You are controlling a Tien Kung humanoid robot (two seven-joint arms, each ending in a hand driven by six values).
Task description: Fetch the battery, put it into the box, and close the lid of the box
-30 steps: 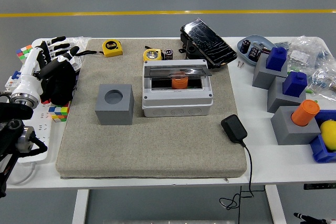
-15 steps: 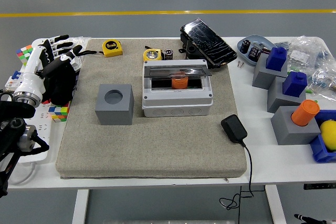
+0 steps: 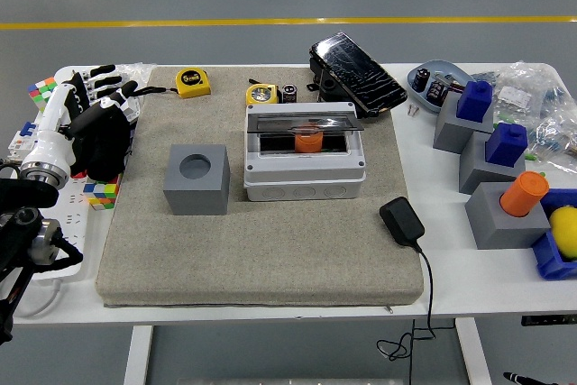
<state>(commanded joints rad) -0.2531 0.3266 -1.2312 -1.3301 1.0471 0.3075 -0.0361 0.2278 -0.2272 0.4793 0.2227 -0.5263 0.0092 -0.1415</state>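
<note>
1. At the near left, the robot's left arm comes in from the picture's edge, above a white power strip (image 3: 63, 263) on the white table (image 3: 451, 277).
2. A black adapter (image 3: 402, 221) with its cable lies on the near right part of the grey mat (image 3: 261, 259); the cable runs over the near edge of the table.
3. At the right, three grey blocks stand on the table. The nearest one holds an orange cylinder (image 3: 524, 194), and the two farther ones hold blue pieces (image 3: 507, 142). A yellow round thing (image 3: 565, 229) sits in a blue holder at the right edge.
4. In the left part of the mat stands a grey cube (image 3: 196, 178) with a round hole on top. Just right of it is the white box (image 3: 305, 161).
5. The lid (image 3: 302, 118) of the box is up, tilted toward the far side. The orange battery (image 3: 308, 141) stands inside the box.
6. The left hand (image 3: 97, 123) is at the left edge of the mat, well apart from the box. Its fingers are spread and relaxed, and it holds nothing.
7. Colourful cubes (image 3: 101, 193) lie near the hand on the table.
8. Far on the mat lie a yellow tape measure (image 3: 192, 82), a second small yellow thing (image 3: 261, 94) and a black device (image 3: 356, 72) with a shiny face.
9. At the far right, a small dish (image 3: 435, 77) and plastic bags (image 3: 532, 87) are on the table.
</note>
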